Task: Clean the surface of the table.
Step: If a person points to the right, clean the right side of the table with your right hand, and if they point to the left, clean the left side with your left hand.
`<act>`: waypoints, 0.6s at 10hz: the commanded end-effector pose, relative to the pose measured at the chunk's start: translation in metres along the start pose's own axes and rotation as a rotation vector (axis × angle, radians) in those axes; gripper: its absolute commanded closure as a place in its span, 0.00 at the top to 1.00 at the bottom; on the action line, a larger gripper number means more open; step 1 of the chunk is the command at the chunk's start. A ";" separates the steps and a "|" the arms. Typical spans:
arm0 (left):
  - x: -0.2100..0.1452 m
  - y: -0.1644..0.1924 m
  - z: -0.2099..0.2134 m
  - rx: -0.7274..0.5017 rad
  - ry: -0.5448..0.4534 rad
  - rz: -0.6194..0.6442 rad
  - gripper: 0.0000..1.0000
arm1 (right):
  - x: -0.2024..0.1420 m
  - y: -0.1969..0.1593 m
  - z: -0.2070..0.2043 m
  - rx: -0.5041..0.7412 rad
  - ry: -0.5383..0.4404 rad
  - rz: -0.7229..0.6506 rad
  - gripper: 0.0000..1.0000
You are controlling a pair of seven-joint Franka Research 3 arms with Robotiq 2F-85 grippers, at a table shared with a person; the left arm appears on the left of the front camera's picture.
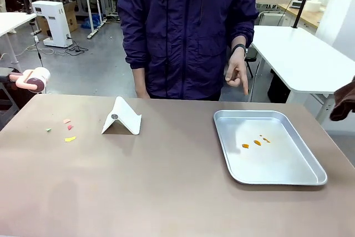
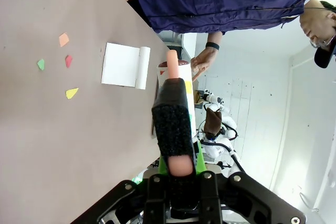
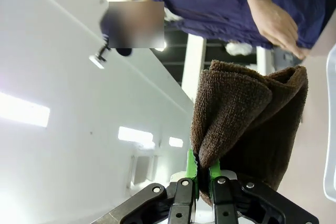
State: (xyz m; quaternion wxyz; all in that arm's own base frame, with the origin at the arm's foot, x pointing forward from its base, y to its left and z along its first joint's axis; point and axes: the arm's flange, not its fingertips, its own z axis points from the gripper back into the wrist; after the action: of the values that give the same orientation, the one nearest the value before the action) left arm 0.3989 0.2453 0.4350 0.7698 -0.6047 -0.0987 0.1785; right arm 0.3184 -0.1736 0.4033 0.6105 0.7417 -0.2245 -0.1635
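Our left hand [image 2: 181, 167], clamped on the pink roller [image 1: 34, 79], is nearest the paper bits [image 1: 70, 139] on the counter [image 1: 166, 192]; our right hand [image 3: 202, 174] is clamped on a brown cloth [image 3: 247, 114].

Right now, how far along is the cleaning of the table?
Done: nothing yet; some orange spills are still in the tray. In hand: the left fingers are shut on a pink-handled roller, the right fingers on a brown towel. Left: four coloured scraps on the table near the white folded card, untouched.
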 end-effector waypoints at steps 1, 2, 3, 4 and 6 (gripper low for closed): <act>-0.004 -0.002 0.001 -0.005 0.010 -0.016 0.00 | 0.018 0.007 -0.033 -0.153 0.151 0.047 0.10; -0.004 -0.002 0.001 -0.005 0.010 -0.016 0.00 | 0.029 0.005 -0.054 -0.289 0.193 0.075 0.10; -0.004 -0.002 0.001 -0.005 0.010 -0.016 0.00 | 0.040 0.000 -0.074 -0.451 0.272 0.117 0.10; -0.004 -0.002 0.001 -0.005 0.010 -0.016 0.00 | 0.050 -0.006 -0.097 -0.593 0.379 0.145 0.10; -0.004 -0.002 0.001 -0.005 0.010 -0.016 0.00 | 0.063 -0.016 -0.128 -0.777 0.471 0.206 0.10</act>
State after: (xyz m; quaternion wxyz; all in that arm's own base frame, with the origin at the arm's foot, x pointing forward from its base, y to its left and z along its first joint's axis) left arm 0.3991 0.2452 0.4345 0.7699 -0.6048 -0.0983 0.1785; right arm 0.4324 -0.0953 0.4141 0.8684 0.4855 -0.0990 -0.0214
